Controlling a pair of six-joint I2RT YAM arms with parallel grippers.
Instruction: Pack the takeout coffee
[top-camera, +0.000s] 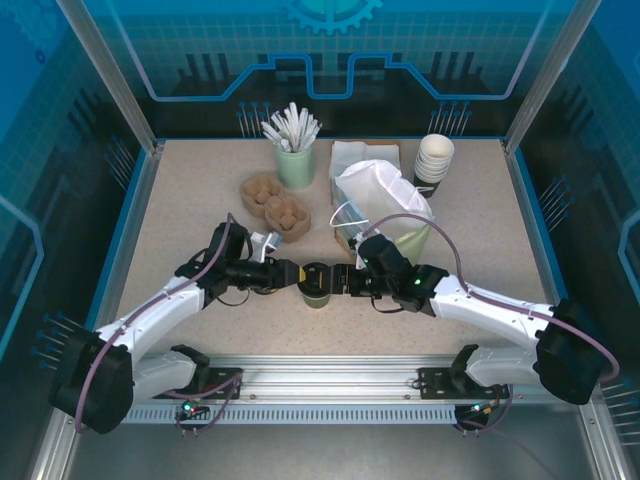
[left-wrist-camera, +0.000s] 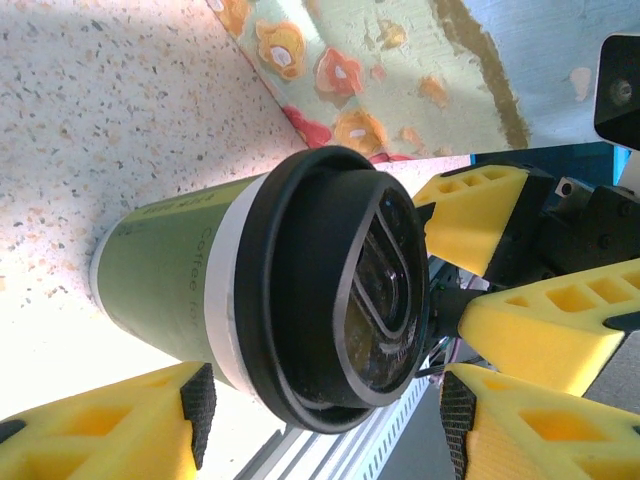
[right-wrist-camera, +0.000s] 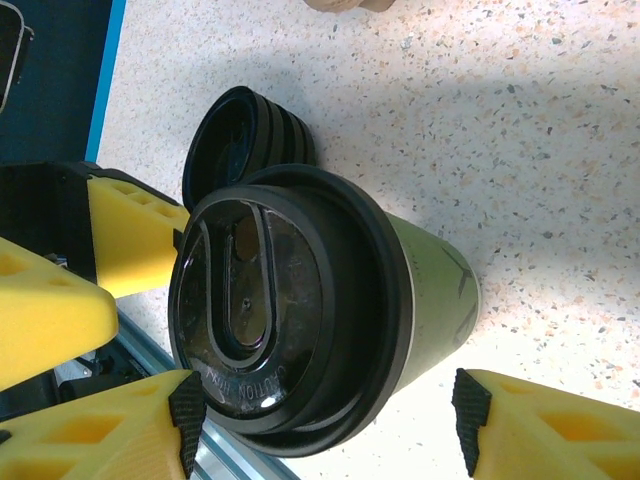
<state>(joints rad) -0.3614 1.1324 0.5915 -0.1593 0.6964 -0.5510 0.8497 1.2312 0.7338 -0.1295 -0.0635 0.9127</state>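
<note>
1 takeout coffee (top-camera: 316, 284), 1 cup stack (top-camera: 434, 160), L gripper (top-camera: 296, 275), R gripper (top-camera: 346, 285)

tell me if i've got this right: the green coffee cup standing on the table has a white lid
Not quite. The green coffee cup standing on the table has a black lid, not a white one; the right wrist view shows it clearly.

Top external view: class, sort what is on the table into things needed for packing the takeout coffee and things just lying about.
Belongs to the job:
- takeout coffee
- bag

Just lying about:
- brown pulp cup carriers
- green cup of white sticks
- stack of lidless cups
</note>
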